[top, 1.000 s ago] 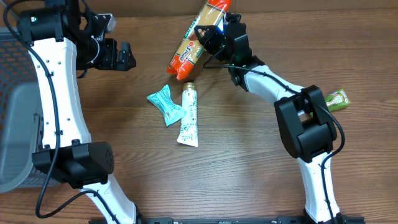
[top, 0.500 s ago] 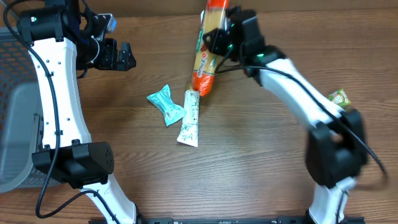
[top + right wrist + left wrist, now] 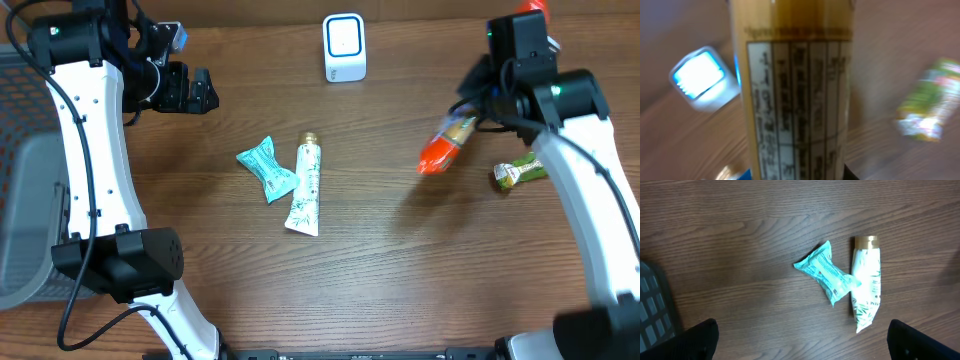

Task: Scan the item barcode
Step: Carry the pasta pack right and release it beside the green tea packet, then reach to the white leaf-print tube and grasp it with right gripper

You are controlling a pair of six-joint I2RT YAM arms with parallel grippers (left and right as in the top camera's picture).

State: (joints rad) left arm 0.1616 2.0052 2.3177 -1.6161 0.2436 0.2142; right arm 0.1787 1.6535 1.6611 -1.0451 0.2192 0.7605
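- One brown wooden table [image 3: 400, 270], grain running side to side, filling all three views.
- At the far left edge, a grey mesh basket [image 3: 22, 150], a corner of it also seen from the left wrist.
- Long orange and yellow packet [image 3: 445, 148], off the table, tilted with its orange end low and to the left; clamped around its middle in the right gripper [image 3: 478, 112], jaws narrow around it. Up close, a printed table of small text on the yellow side; no barcode to be made out in the blur.
- White tube [image 3: 305, 185] with a gold cap, flat near the middle of the table.
- White scanner [image 3: 344, 47] with a lit blue-white face, at the far edge, well apart from the held packet.
- Teal packet [image 3: 266, 167], crumpled, touching the tube's left side.
- Small green packet [image 3: 520, 172], lying just right of the held packet's low end.
- Left gripper [image 3: 210, 91] spread wide, holding nothing, raised above the bare wood left of the teal packet.
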